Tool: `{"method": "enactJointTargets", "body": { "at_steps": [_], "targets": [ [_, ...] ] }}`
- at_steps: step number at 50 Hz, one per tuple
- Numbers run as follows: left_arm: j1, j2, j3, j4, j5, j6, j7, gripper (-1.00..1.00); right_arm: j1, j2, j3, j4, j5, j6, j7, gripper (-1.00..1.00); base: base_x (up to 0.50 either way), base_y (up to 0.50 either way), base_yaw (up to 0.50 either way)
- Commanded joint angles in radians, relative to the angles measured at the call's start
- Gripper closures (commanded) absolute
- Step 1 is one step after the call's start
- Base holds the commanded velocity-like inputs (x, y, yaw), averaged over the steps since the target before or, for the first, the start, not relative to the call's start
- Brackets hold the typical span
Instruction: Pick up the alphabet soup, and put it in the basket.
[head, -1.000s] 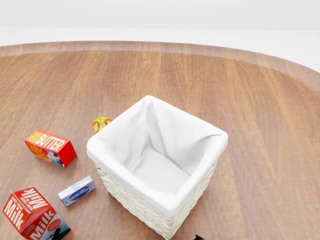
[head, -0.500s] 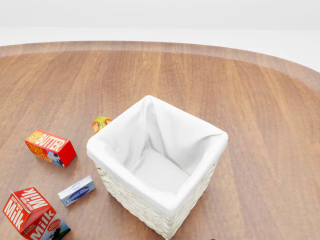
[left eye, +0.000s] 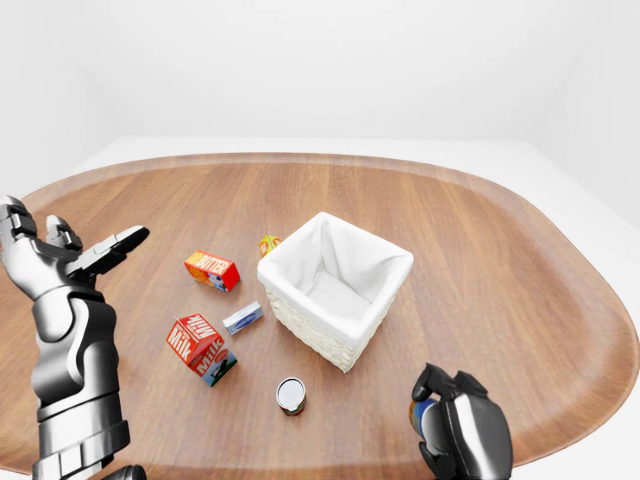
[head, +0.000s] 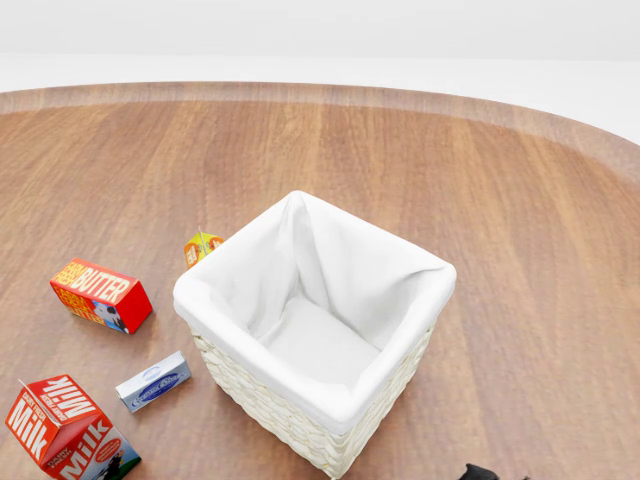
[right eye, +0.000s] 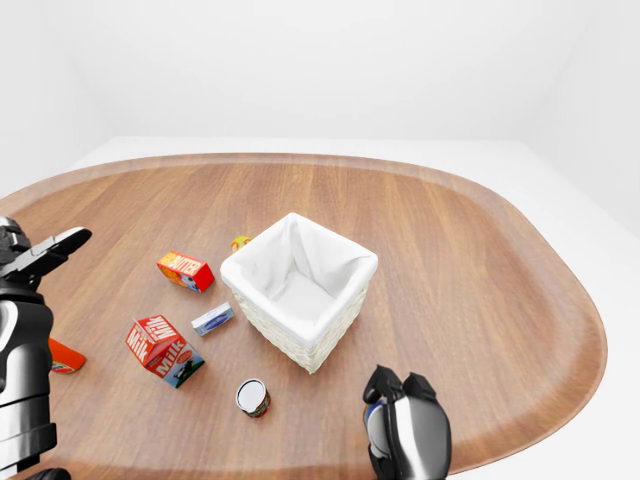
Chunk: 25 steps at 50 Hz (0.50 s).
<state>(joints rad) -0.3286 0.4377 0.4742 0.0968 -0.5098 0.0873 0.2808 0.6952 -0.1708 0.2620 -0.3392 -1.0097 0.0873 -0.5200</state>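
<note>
The table (left eye: 480, 230) is a broad wooden oval, and the basket (left eye: 335, 290) stands near its middle, white-lined, open upward and empty as far as the lining shows. The left hand (left eye: 75, 255) is raised at the left edge of the left-eye view, fingers spread and holding nothing. The right hand (left eye: 455, 430) sits low by the near rim of the table, to the right of the basket; its fingers are curled round a can (left eye: 424, 417) with a blue and orange label, which I take to be the soup. Only a sliver of it shows between the fingers, so how firm the hold is cannot be told.

Toward the table's left side lie a milk carton (left eye: 200, 349), a butter box (left eye: 211, 269), a small grey-blue packet (left eye: 243, 318) and a little orange carton (left eye: 268, 244) just beside the basket's far corner. Another can (left eye: 291, 395) stands upright near the rim, apart from both hands.

The step in hand looks like the carry. To do it well, lift the can above the basket's rim before crossing, centre it over the lining, lower inside, then let go, so it neither clips the wicker wall nor tips the basket.
</note>
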Motion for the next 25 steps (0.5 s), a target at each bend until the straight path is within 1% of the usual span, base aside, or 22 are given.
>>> {"method": "enactJointTargets", "body": {
  "at_steps": [1,5,8,12,16,20,25],
  "targets": [
    [-0.003,0.001,-0.003,0.01,0.0,0.0,0.0,-1.0,0.014,0.004,-0.049,-0.085,-0.051,0.0,0.02,1.0,0.0,0.0,0.0],
    [0.0,0.002,-0.001,-0.002,-0.002,0.0,0.003,-1.0,-0.003,0.02,-0.071,-0.098,-0.118,0.0,0.084,1.0,0.0,0.0,0.0],
    [-0.003,0.002,-0.002,0.003,0.0,0.0,0.003,-1.0,-0.015,0.037,-0.095,-0.134,-0.194,0.0,0.149,1.0,0.0,0.0,0.0],
    [-0.011,0.001,-0.008,0.028,0.005,0.0,-0.001,-1.0,-0.029,0.069,-0.146,-0.17,-0.291,0.0,0.233,1.0,0.0,0.0,0.0],
    [-0.006,0.002,-0.006,0.013,0.0,0.0,0.003,-1.0,-0.05,0.109,-0.197,-0.198,-0.375,0.0,0.326,1.0,0.0,0.0,0.0],
    [-0.002,0.002,-0.003,-0.001,-0.002,0.0,0.005,-1.0,-0.089,0.147,-0.248,-0.181,-0.432,0.0,0.382,1.0,0.0,0.0,0.0],
    [-0.01,0.0,-0.007,0.023,0.004,0.0,-0.001,-1.0,-0.121,0.182,-0.287,-0.166,-0.474,0.0,0.413,1.0,0.0,0.0,0.0]
  ]
}}
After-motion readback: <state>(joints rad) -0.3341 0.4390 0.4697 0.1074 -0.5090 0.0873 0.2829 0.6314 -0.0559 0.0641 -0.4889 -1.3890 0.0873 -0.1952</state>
